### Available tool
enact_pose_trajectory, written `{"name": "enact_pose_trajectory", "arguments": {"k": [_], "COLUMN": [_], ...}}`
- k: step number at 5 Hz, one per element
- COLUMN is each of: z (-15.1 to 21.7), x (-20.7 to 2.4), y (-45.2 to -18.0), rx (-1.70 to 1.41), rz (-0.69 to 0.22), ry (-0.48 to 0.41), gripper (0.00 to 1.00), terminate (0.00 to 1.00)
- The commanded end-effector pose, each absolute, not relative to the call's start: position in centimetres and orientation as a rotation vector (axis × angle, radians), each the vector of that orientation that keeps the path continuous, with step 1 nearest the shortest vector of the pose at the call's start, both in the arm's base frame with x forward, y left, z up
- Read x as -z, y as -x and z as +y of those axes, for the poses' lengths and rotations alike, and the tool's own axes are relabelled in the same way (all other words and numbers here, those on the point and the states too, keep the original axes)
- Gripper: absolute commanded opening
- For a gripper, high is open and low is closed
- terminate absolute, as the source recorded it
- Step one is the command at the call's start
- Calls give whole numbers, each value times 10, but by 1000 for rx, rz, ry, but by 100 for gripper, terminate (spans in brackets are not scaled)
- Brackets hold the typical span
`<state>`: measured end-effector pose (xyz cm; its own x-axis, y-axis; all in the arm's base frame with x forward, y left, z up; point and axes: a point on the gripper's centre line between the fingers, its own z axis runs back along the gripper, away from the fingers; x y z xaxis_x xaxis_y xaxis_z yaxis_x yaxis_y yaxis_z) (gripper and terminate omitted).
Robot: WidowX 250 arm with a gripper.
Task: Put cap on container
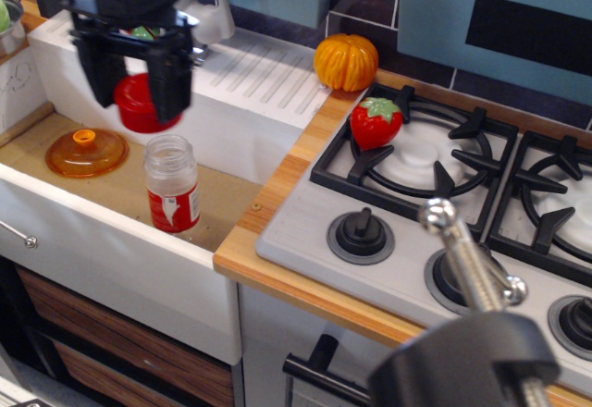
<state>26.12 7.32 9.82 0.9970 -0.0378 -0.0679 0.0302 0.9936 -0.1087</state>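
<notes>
Claw (137, 92): seen above the sink, its two dark fingers pinched on the cap from either side.
Cap (139, 104): red, held in the air, up and to the left of the container's mouth, apart from it.
Container (172, 183): stood upright on the sink surface (227, 199), mouth uncovered.
Orange lid (87, 152): laid flat left of the container.
Strawberry (376, 122): set on the stove.

The red screw cap (138, 104) hangs in the air, a short round cylinder, just above and left of the jar's mouth. The clear plastic jar (172, 183) stands upright and uncapped, a red-and-white label around its lower half.
</notes>
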Motion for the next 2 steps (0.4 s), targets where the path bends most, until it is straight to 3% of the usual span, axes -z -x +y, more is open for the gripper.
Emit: {"name": "enact_pose_trajectory", "arguments": {"k": [1, 2], "z": [104, 107], "x": [-73, -52], "y": [-287, -294], "rx": [2, -10], "rz": [7, 26], "ry": [39, 48], "gripper": [0, 0], "terminate": [0, 0]}}
